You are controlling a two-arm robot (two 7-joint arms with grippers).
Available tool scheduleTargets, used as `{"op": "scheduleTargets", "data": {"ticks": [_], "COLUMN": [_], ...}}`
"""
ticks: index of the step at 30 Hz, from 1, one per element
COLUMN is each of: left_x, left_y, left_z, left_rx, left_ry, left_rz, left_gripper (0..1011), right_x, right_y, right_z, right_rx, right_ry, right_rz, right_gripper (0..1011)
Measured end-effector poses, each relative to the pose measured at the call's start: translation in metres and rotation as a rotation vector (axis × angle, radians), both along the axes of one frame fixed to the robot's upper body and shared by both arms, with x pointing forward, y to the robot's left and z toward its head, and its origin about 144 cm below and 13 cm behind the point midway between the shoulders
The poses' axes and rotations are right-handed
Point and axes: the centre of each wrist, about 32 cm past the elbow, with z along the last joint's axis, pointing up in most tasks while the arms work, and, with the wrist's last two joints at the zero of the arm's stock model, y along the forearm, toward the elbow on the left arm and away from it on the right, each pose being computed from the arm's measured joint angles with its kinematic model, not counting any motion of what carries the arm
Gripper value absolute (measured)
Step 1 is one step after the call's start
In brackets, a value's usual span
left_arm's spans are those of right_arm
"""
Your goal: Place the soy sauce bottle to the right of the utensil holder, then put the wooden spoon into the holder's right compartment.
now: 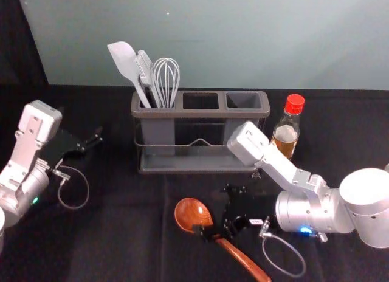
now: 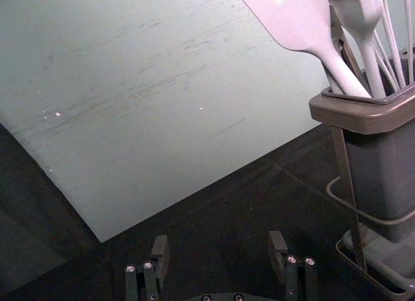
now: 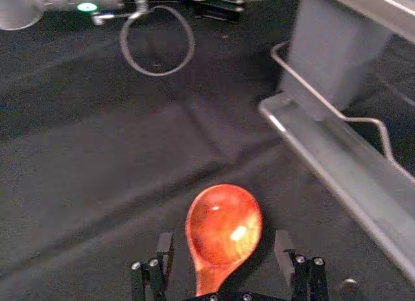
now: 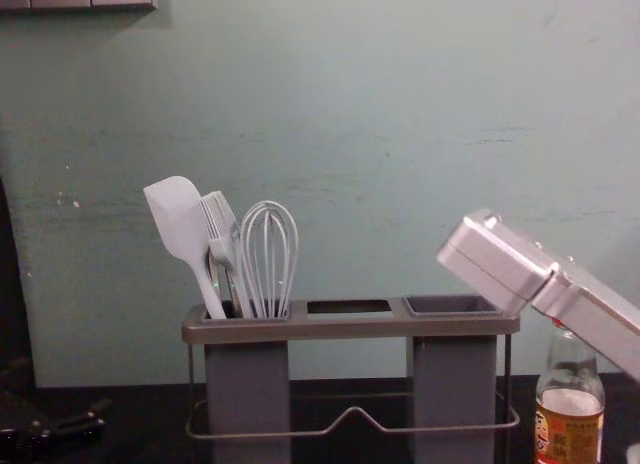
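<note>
Hovering open at the left is the left gripper [image 1: 91,141]; the utensil holder [image 1: 200,113] stands mid-tabletop [image 1: 121,239], the wooden spoon [image 1: 193,214] lying before it beneath the open right gripper [image 1: 216,211], the soy sauce bottle [image 1: 285,133] upright just right of the holder.

White, rounded arms [image 1: 313,214], looped grey cables [image 3: 124,47], blue light [image 1: 306,230], screws [image 2: 292,259] perhaps steel.
</note>
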Motion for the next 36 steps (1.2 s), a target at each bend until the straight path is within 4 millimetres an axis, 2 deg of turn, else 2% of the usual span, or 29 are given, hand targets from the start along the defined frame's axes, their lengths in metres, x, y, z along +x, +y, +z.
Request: {"op": "scheduleTargets", "data": {"ticks": [6,17,36], "left_x": [0.0,0.0,0.0], "left_y": [0.0,0.0,0.0], "left_z": [0.0,0.0,0.0], "left_rx": [0.0,0.0,0.0], "left_ry": [0.0,0.0,0.0], "left_rz": [0.0,0.0,0.0], "left_gripper": [1005,1005,1005], "right_x": [0.001,-0.002,-0.002], "right_y": [0.007,0.02,0.031], "right_z": [-0.003,-0.007,-0.012], "right_rx": [-0.003,-0.012,-0.035], "right_ry": [0.007,0.013,0.014], "right_rz": [-0.055,-0.05,-0.049], "right_gripper": [1000,1000,1000]}}
